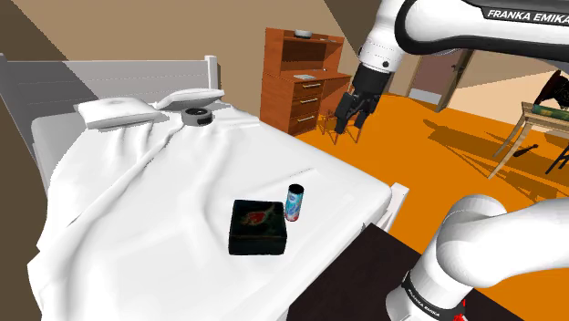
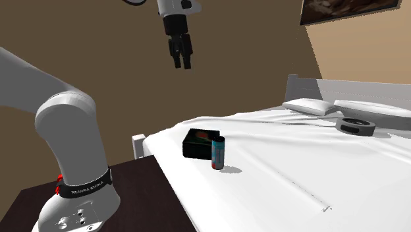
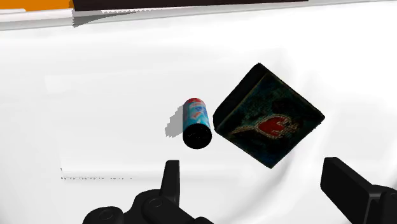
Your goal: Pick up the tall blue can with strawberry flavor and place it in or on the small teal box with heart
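A tall blue can (image 1: 294, 203) with red and white markings stands upright on the white bed (image 1: 164, 210). Right beside it lies a small dark teal box (image 1: 259, 225) with a red heart on its lid. The second exterior view has the can (image 2: 218, 153) in front of the box (image 2: 200, 143). My gripper (image 1: 351, 117) hangs high above the bed, well clear of both, also seen as the gripper (image 2: 182, 59). From the wrist view I look down on the can (image 3: 196, 123) and box (image 3: 269, 115). The gripper (image 3: 257, 184) is open, its fingers (image 3: 170, 178) far apart and holding nothing.
A round dark-and-grey device (image 1: 197, 115) sits near the pillows (image 1: 114, 111) at the bed's head. A wooden desk (image 1: 301, 77) stands beyond the bed on the orange floor. The dark stand top (image 1: 356, 274) adjoins the bed's foot.
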You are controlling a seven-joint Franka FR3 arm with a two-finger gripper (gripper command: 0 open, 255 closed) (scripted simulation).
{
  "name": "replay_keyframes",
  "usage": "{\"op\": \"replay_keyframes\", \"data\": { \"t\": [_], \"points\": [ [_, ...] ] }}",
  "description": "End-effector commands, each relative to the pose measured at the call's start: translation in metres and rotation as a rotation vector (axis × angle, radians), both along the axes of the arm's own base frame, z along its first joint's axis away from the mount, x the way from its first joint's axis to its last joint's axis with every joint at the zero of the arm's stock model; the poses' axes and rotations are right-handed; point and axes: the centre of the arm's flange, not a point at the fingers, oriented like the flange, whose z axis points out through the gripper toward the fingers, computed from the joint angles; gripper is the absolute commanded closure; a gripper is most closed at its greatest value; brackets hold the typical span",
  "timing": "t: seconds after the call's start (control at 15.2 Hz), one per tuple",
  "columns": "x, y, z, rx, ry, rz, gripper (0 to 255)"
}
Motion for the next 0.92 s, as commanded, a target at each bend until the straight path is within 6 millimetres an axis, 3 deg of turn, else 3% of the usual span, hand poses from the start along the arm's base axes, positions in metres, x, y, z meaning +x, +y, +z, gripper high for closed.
{"op": "replay_keyframes", "data": {
  "t": [0.0,0.86],
  "points": [
    [0.000,0.000,0.000,0.000,0.000,0.000,0],
    [0.085,-0.011,-0.153,-0.010,0.073,0.017,0]
  ]
}}
